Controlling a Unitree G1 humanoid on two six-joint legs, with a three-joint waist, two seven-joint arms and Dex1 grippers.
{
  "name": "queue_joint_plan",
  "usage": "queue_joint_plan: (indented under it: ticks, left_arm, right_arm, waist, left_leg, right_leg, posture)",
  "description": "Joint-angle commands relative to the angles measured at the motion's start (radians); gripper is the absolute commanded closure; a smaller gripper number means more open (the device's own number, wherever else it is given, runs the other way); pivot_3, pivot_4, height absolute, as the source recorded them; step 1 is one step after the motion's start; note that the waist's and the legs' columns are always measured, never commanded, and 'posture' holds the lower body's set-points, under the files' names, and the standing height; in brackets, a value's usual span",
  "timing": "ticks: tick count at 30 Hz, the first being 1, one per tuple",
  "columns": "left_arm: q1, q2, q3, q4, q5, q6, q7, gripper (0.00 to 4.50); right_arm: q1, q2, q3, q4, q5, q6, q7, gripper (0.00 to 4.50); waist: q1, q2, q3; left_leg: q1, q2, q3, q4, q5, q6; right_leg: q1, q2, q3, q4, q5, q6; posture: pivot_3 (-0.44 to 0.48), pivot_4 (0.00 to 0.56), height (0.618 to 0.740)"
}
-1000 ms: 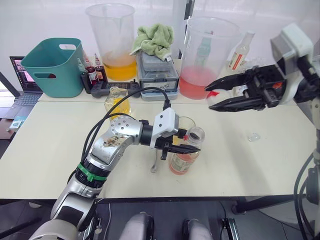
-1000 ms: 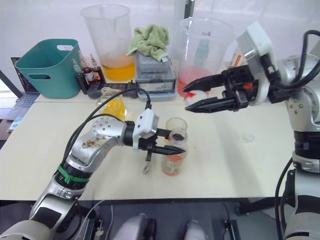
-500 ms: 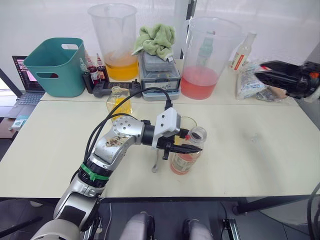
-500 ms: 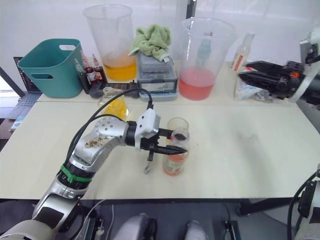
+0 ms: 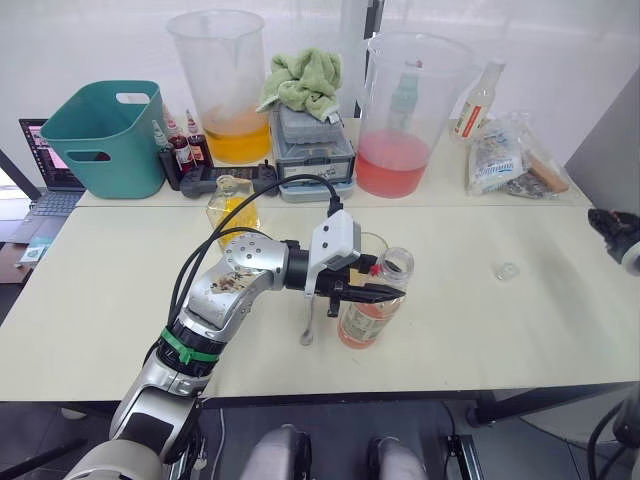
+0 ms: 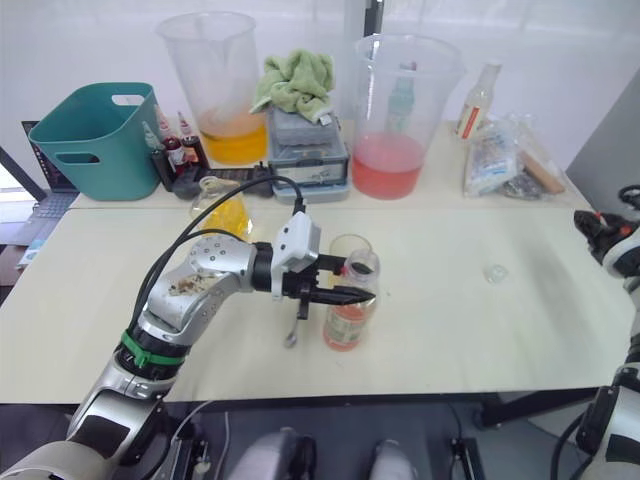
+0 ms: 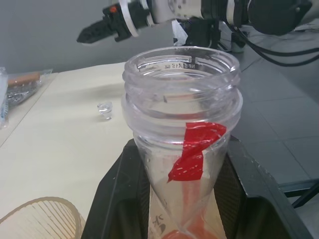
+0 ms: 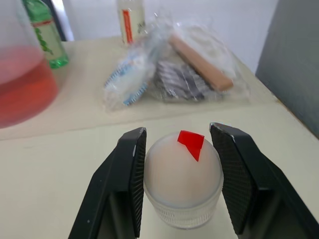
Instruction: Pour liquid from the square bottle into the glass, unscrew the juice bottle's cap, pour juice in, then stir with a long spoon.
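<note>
I see my left hand (image 5: 385, 292) clamped on the neck of the juice bottle (image 5: 367, 312), which stands uncapped and upright near the front of the counter (image 5: 500, 330), just in front of the glass (image 5: 372, 246). My right hand (image 8: 180, 186) is off at the counter's right edge, fingers (image 8: 125, 179) closed on the cap (image 8: 182, 179). The spoon (image 5: 310, 325) lies beside the bottle, the square bottle (image 5: 234, 203) behind.

Left arm (image 5: 235, 285): silver metal segments, speckled and scuffed on the forearm, with a green band above a black ring near the elbow. Black cable looping from forearm to a white wrist module (image 5: 333, 243). Black, tapered two-finger left gripper (image 5: 385, 292). Right gripper (image 8: 182, 186): broad black pads.
</note>
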Motion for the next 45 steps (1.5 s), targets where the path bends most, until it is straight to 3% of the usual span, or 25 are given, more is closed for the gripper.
queue_joint_plan:
  ticks: [1,9,22,24,30,39,45]
  left_arm:
    - [0.008,0.001,-0.011,-0.021,0.008,0.032,0.027,3.23]
    - [0.008,0.009,0.011,-0.058,-0.003,0.071,0.054,3.23]
    - [0.017,0.012,0.017,-0.085,-0.017,0.094,0.071,3.23]
    - [0.004,-0.003,0.031,-0.096,-0.041,0.113,0.078,3.23]
    - [-0.015,-0.018,0.059,-0.118,-0.066,0.126,0.095,3.23]
    - [-0.052,-0.014,0.1,-0.149,-0.133,0.179,0.113,3.23]
    - [-0.07,0.002,0.163,-0.204,-0.234,0.281,0.145,3.23]
  right_arm:
    - [0.015,0.004,0.007,0.052,-0.048,-0.098,-0.045,2.93]
    - [0.031,0.059,0.032,0.254,-0.101,-0.243,-0.089,2.93]
    - [0.048,0.093,0.025,0.298,-0.106,-0.268,-0.095,2.93]
    - [0.042,0.073,0.003,0.272,-0.082,-0.26,-0.082,1.93]
    - [0.022,-0.018,-0.037,0.117,-0.029,-0.217,0.011,0.02]
    - [0.038,-0.069,0.02,-0.191,-0.025,-0.16,0.153,0.02]
    - [0.106,-0.06,0.012,-0.556,0.198,0.131,0.347,0.02]
  waist:
    - [-0.002,0.0,0.0]
    - [-0.015,0.002,0.0]
    - [-0.021,0.002,0.0]
    - [-0.021,0.002,0.0]
    - [-0.022,0.009,0.002]
    - [-0.037,0.01,0.002]
    - [-0.034,0.01,0.002]
  left_leg:
    - [0.0,0.0,0.0,0.0,0.0,0.0]
    - [0.0,0.0,0.0,0.0,0.0,0.001]
    - [0.0,0.0,-0.001,0.0,0.0,0.001]
    - [0.0,0.0,-0.001,0.0,0.0,0.001]
    - [0.0,-0.001,0.0,-0.001,0.0,0.001]
    - [0.0,0.001,0.0,-0.001,0.0,0.001]
    - [0.0,0.001,0.0,-0.001,0.0,0.001]
  right_leg:
    - [0.0,0.001,0.0,0.0,0.0,0.0]
    - [0.0,0.002,0.002,0.0,0.0,0.0]
    - [0.0,0.002,0.002,0.0,0.0,0.0]
    - [0.0,0.002,0.002,0.0,0.0,0.0]
    - [0.0,0.001,0.003,0.0,-0.001,0.001]
    - [-0.001,0.003,0.003,0.0,-0.001,0.001]
    - [-0.001,0.004,0.003,0.0,-0.001,0.001]
  posture:
    - [0.0,0.15,0.74]
    - [0.0,0.15,0.74]
    - [0.0,0.15,0.74]
    - [0.0,0.15,0.74]
    - [0.0,0.15,0.74]
    - [0.0,0.15,0.74]
    - [0.0,0.15,0.74]
